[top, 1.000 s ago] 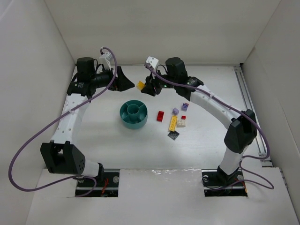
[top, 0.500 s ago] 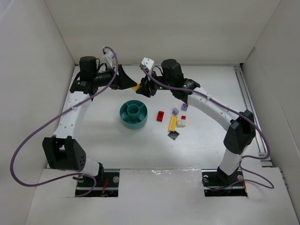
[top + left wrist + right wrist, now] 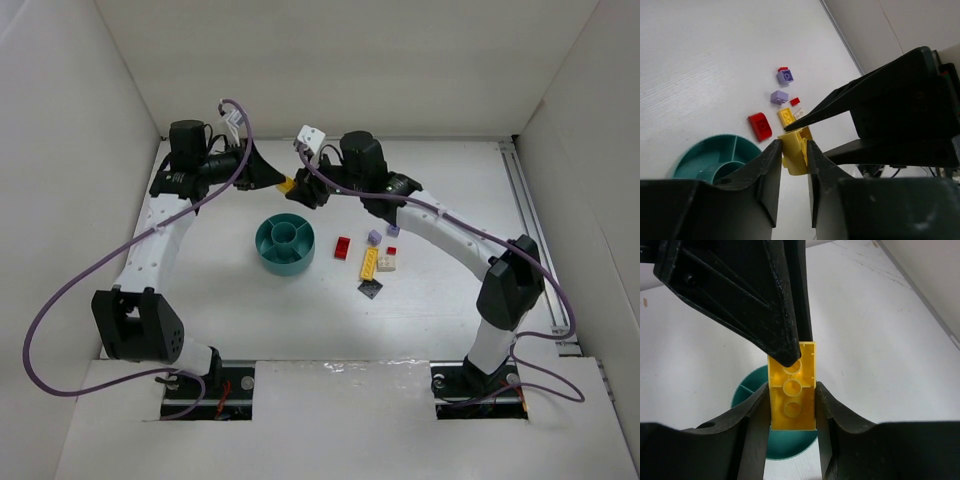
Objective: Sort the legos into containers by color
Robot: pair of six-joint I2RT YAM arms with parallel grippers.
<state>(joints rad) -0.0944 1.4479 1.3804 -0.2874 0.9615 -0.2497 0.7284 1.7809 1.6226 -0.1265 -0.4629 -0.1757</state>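
left gripper (image 3: 791,150) has swung in from 11 o'clock of the teal dish (image 3: 284,267) and pinched down since a second ago. right gripper (image 3: 791,396) came across from 1 o'clock to meet it. both now sit nose to nose at 12 o'clock of the dish, up off the table.

state now:
- yellow brick (image 3: 792,371) is in the air between them, not on the table and not in the dish.
- right gripper is clamped on the brick's long sides, at the near end in its own wrist view.
- left gripper fingers are on either side of the far end and look to be in contact, so i read it as gripping too. both arms are on one brick.

reads as a mid-air handover, right to left, at the double-hold point. sorting has barely begun: i see nothing in the dish sections. well out at 3 o'clock of the dish are a red brick (image 3: 343,247), a long yellow brick (image 3: 370,262) touching a white brick (image 3: 386,263), two lavender bricks (image 3: 375,237) and a black piece (image 3: 371,289).

next, i'd judge: right lets go first, then left carries the brick back toward 6 o'clock and drops it in one wedge. risks: left only has the tip, so the brick could pivot or slip once right opens. pulling apart with both still clamped could flick it away.
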